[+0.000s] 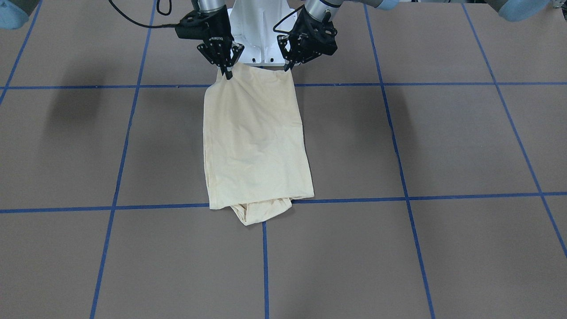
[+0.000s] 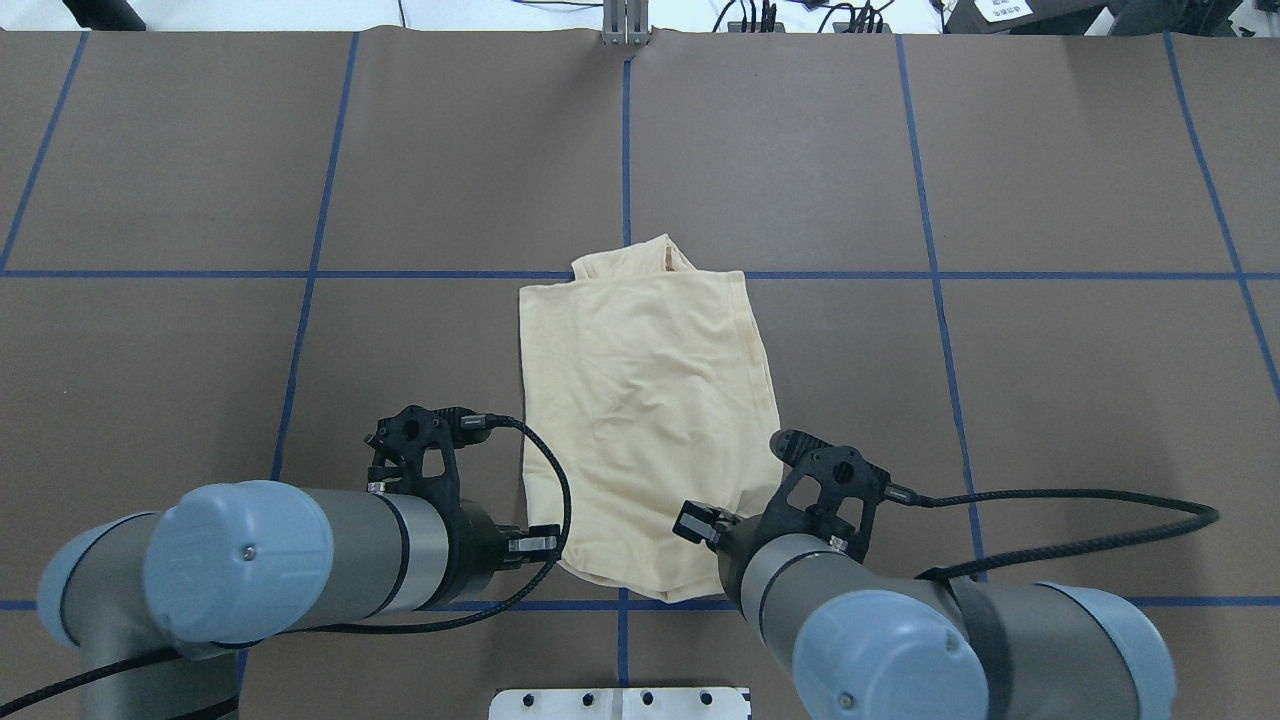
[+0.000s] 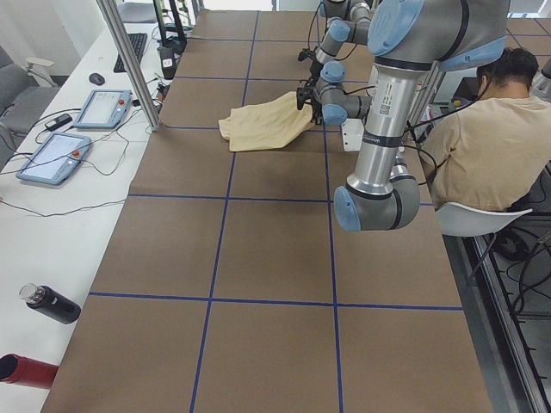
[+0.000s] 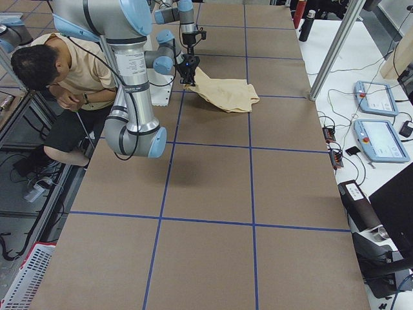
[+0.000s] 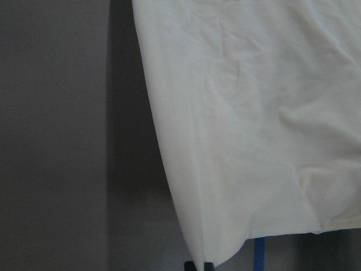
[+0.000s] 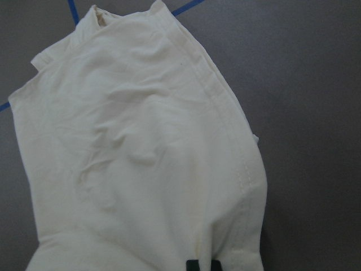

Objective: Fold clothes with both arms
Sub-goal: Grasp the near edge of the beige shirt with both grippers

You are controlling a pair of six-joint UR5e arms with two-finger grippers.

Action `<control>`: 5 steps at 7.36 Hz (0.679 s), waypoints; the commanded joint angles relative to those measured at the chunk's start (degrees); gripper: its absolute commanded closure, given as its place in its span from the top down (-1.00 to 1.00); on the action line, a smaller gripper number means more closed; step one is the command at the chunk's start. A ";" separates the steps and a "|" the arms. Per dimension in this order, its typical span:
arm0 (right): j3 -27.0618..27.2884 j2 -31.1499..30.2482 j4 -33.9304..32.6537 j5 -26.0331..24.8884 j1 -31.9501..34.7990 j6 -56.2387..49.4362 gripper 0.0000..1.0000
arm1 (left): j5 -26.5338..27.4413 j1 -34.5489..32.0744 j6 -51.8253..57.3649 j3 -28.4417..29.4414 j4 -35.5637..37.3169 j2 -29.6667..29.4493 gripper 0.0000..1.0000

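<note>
Cream T-shirt, folded lengthwise; left gripper and right gripper each clamped on one corner of its raised end.

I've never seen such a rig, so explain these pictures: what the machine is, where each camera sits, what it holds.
It is a robot with two arms at a brown table. One camera faces it, one looks over its shoulders, two stand at the table's ends, one rides on each wrist. A folded pale yellow shirt lies on the table. The left arm's fingers and the right arm's fingers each pinch a corner nearest the robot, with that edge raised.
</note>
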 commanded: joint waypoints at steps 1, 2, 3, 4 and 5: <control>5.02 0.09 -5.79 -0.19 -1.93 0.83 -1.00 | -0.30 0.89 0.00 -6.98 7.22 0.08 -1.00; 2.75 0.36 -5.53 -0.28 0.17 0.30 -1.00 | -0.21 0.80 0.35 -4.90 7.24 -0.62 -1.00; -1.19 1.66 -5.35 -0.02 2.88 -0.31 -1.00 | 0.13 -0.24 0.44 -2.01 7.24 -1.93 -1.00; -4.62 4.37 -4.04 -0.02 5.00 -1.80 -1.00 | 0.31 -1.64 0.53 1.93 7.15 -4.64 -1.00; -7.44 4.75 0.32 0.07 6.50 -2.77 -1.00 | 0.40 -2.79 0.70 4.41 6.89 -6.24 -1.00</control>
